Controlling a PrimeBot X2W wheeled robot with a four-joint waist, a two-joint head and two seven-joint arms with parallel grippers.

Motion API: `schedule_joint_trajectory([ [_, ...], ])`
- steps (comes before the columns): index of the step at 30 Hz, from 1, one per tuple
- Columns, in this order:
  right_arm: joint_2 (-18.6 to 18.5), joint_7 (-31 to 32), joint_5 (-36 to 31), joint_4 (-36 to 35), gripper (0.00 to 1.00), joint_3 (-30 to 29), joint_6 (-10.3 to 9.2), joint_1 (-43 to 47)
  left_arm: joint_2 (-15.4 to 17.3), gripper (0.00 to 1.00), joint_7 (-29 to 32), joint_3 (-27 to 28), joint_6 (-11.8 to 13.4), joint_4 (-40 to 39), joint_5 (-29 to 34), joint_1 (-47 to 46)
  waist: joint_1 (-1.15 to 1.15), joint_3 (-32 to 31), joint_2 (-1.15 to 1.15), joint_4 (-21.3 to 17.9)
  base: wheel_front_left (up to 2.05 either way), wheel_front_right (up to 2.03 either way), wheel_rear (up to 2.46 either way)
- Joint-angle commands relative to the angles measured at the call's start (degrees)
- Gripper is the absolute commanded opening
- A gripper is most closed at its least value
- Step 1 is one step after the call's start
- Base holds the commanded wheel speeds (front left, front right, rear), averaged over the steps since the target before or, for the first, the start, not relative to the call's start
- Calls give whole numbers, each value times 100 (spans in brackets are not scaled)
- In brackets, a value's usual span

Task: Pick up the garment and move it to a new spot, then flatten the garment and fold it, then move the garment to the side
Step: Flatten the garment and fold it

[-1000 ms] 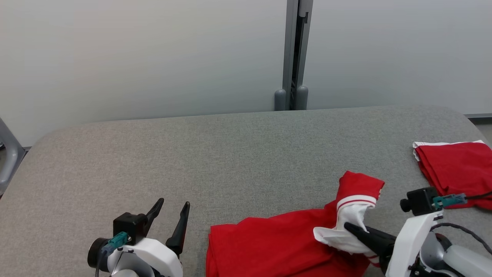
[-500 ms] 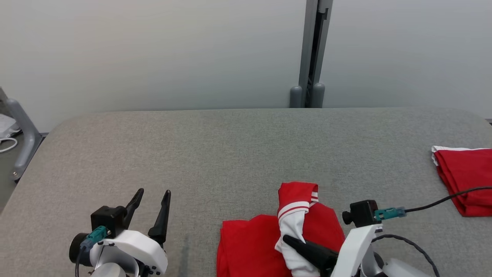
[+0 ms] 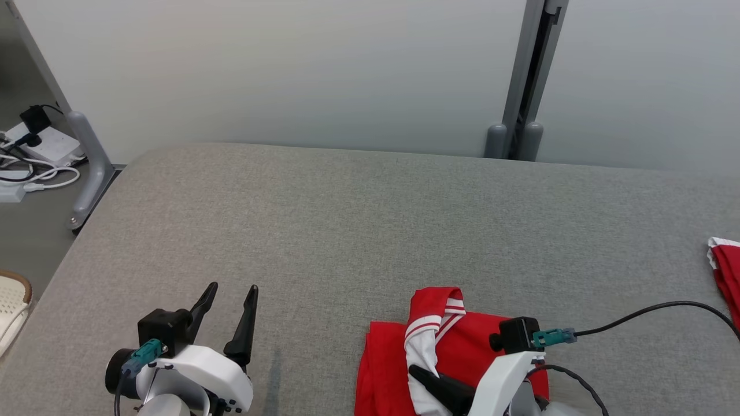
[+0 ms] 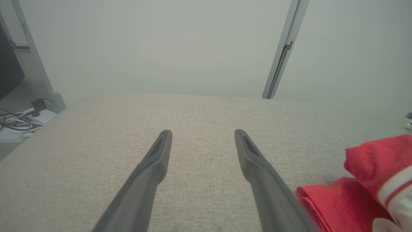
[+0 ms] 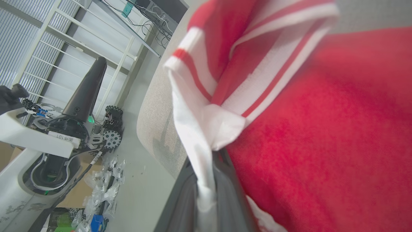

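Note:
The garment, red with white striped trim, lies bunched on the grey table near its front edge. My right gripper is shut on a white striped part of it, lifted and folded over the red body. In the right wrist view the fingers pinch the white fabric, with the garment spread behind. My left gripper hovers open and empty over bare table to the garment's left. In the left wrist view that gripper has the garment at its right.
Another red garment lies at the table's right edge. A grey post stands behind the table against the pale wall. Cables and a power strip lie on the floor at the left beside a metal leg.
The head camera has swung left. My right gripper has carried the held white part leftward over the red body, farther from the other red garment. The left gripper stays open.

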Motion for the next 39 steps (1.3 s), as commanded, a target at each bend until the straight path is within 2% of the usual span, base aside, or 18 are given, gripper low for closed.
schedule_joint_trajectory([
  [1,40,-34,-64,112,0,-33,2,-28,14,100,-22,42,-39,-9,58,0,0,50,0,104,0,0,0],
  [8,263,-19,-63,523,0,-124,1,21,-53,100,-22,89,-96,49,160,-5,0,94,0,270,0,0,0],
  [9,300,-25,-74,580,15,-134,2,10,-63,100,-22,97,-103,56,172,-4,0,94,0,281,0,0,0],
  [10,337,-5,-83,626,68,-133,2,5,-72,100,-22,105,-114,64,183,1,0,94,0,290,0,0,0],
  [11,375,28,-59,658,100,-141,1,16,-82,100,-22,112,-122,74,190,8,0,92,0,297,0,0,0],
  [17,468,45,-65,740,100,-209,2,-56,-135,100,-22,163,-146,110,224,23,0,91,0,326,0,0,0],
  [25,661,196,-145,499,100,-111,2,-195,-230,100,-23,222,-199,151,300,-20,0,125,0,382,0,0,0],
  [30,721,68,-259,377,100,-141,2,-331,-273,100,-23,276,-212,177,346,-17,0,97,0,398,0,0,0],
  [39,115,-681,-1063,343,100,-364,1,-446,-384,100,-23,322,-256,64,435,107,0,-23,0,113,0,0,0],
])
